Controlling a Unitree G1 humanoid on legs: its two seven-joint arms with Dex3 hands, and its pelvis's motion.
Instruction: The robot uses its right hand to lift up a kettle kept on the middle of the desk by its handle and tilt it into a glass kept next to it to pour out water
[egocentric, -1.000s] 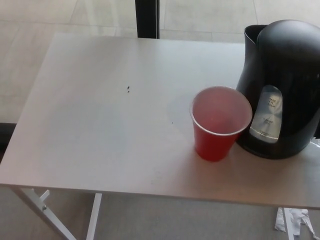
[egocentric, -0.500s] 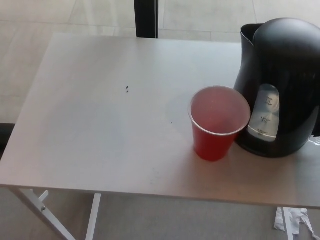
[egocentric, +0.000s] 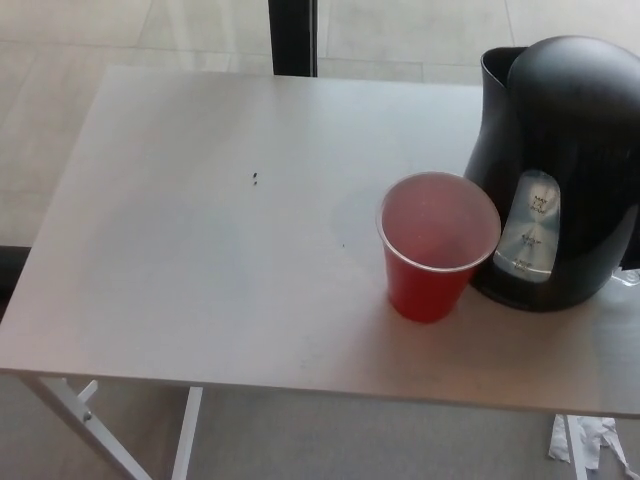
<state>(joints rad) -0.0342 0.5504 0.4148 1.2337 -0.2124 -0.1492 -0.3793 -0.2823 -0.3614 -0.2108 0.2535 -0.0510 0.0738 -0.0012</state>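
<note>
I see a black plastic electric kettle (egocentric: 560, 170) standing upright at the right of the frame on a pale grey desk (egocentric: 200, 250). A red plastic cup (egocentric: 436, 245) stands just beside its lower left, open and upright. Neither of my robot's hands shows here.

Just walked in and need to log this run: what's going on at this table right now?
The kettle is being handled from out of view at this moment. A black plastic electric kettle with a clear water-level window stands at the right side of a pale grey table. A red plastic cup, upright and with no visible liquid in it, sits right beside the kettle on its left. Neither robot hand shows in the head view, so the lift and pour have not visibly begun.
</note>
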